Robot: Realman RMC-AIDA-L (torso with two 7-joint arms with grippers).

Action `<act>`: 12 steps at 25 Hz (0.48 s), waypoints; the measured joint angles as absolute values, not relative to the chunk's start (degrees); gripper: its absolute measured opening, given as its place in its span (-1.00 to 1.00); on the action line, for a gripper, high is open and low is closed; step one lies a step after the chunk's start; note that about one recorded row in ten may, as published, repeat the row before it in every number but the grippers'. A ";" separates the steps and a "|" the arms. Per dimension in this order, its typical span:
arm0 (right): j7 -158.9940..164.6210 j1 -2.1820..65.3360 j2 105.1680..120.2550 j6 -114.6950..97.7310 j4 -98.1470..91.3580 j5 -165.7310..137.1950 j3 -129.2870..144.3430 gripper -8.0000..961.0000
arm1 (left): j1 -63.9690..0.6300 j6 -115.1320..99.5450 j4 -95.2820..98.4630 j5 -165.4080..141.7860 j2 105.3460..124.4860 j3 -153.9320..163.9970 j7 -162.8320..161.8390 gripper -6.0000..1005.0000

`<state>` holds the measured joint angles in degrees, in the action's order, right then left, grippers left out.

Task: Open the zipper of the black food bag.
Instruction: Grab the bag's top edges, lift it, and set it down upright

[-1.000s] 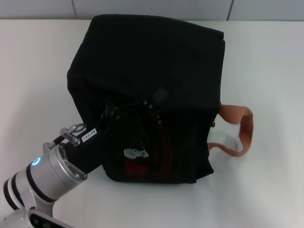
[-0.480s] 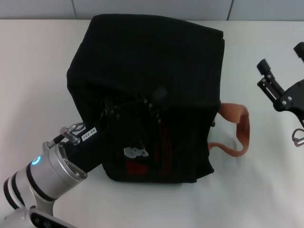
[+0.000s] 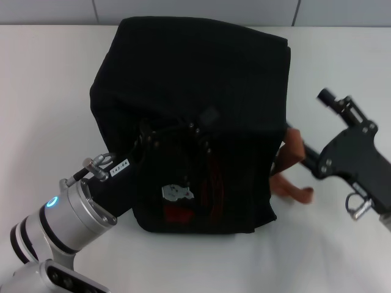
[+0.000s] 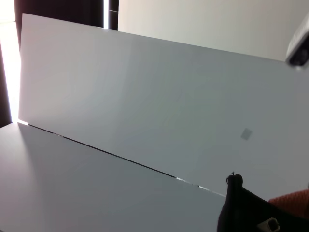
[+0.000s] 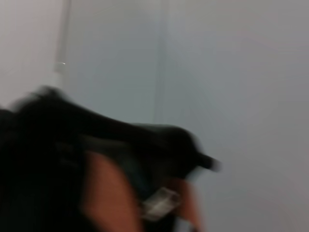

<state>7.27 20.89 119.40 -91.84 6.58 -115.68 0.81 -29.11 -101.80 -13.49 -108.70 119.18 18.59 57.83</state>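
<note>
The black food bag (image 3: 195, 73) stands in the middle of the white table, with a white bear patch (image 3: 177, 193) and red lettering on its near side. My left gripper (image 3: 174, 137) presses against that near side, black on black. My right gripper (image 3: 310, 122) has come in from the right and is open, its lower finger (image 3: 300, 151) reaching behind the rust-brown handle (image 3: 292, 186). In the head view the zipper cannot be made out. The left wrist view shows only a corner of the bag (image 4: 246, 212), and the right wrist view is blurred over the bag and handle (image 5: 106, 193).
White table (image 3: 49, 91) lies on all sides of the bag, ending at a grey wall (image 3: 195, 9) behind. A small silver metal piece (image 4: 268, 225) sits on the bag's corner in the left wrist view.
My right arm has swept in from the right edge to the bag's brown handle, which is now pushed down and folded. The left arm and the bag shifted slightly to the right.
</note>
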 joint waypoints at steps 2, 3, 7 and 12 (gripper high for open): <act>7.24 19.78 119.31 -95.76 5.87 -115.85 3.45 0.72 | -29.15 -101.52 -13.70 -108.71 119.22 18.46 57.83 -0.81; 7.29 19.19 119.29 -97.47 5.33 -115.87 3.96 0.72 | -29.18 -101.41 -13.80 -108.72 119.24 18.44 57.83 -0.81; 7.46 17.26 119.44 -103.12 4.06 -115.10 3.05 0.72 | -29.36 -101.02 -14.03 -108.72 119.26 18.37 57.85 -0.82; 5.17 18.66 119.85 -102.13 7.25 -111.73 -3.08 0.72 | -29.46 -100.94 -14.11 -108.72 119.27 18.36 57.85 -0.82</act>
